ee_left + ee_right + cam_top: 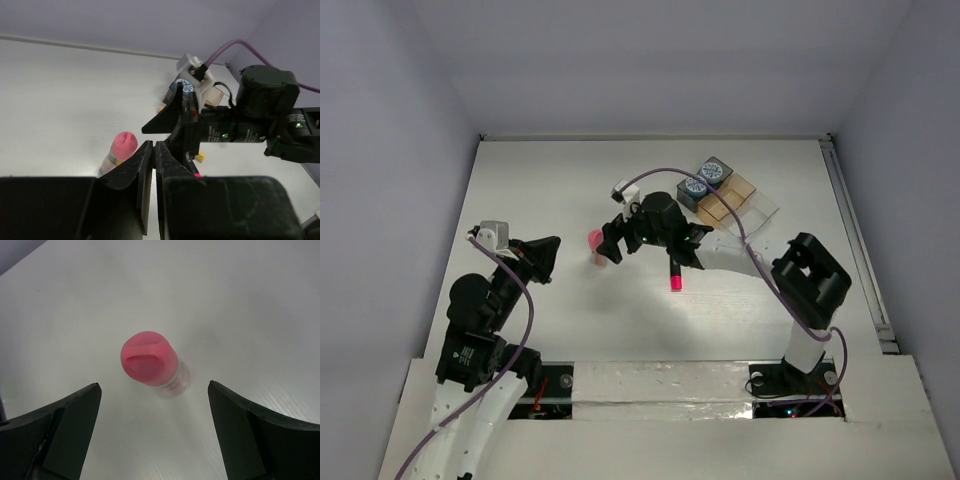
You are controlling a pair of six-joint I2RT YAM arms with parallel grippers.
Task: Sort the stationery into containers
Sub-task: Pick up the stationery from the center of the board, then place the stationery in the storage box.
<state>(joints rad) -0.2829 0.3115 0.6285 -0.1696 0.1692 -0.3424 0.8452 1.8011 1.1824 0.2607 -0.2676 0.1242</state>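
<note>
A stubby pink-topped tan stick (595,241) stands upright on the table left of centre. My right gripper (612,245) is open and hangs just above and beside it; in the right wrist view the stick (148,359) sits between and ahead of the spread fingers (75,415), untouched. My left gripper (548,258) is shut and empty, left of the stick; its wrist view shows the stick (120,150) just beyond the closed fingertips. A pink-black marker (674,275) lies under the right arm. Two blue-and-white pots (695,187) sit in the dark grey tray (722,160).
The amber tray (728,197) and clear tray (758,212) adjoin the dark one at the back right. The right arm (260,115) fills the space past the stick in the left wrist view, with a small yellow item (200,157) beneath it.
</note>
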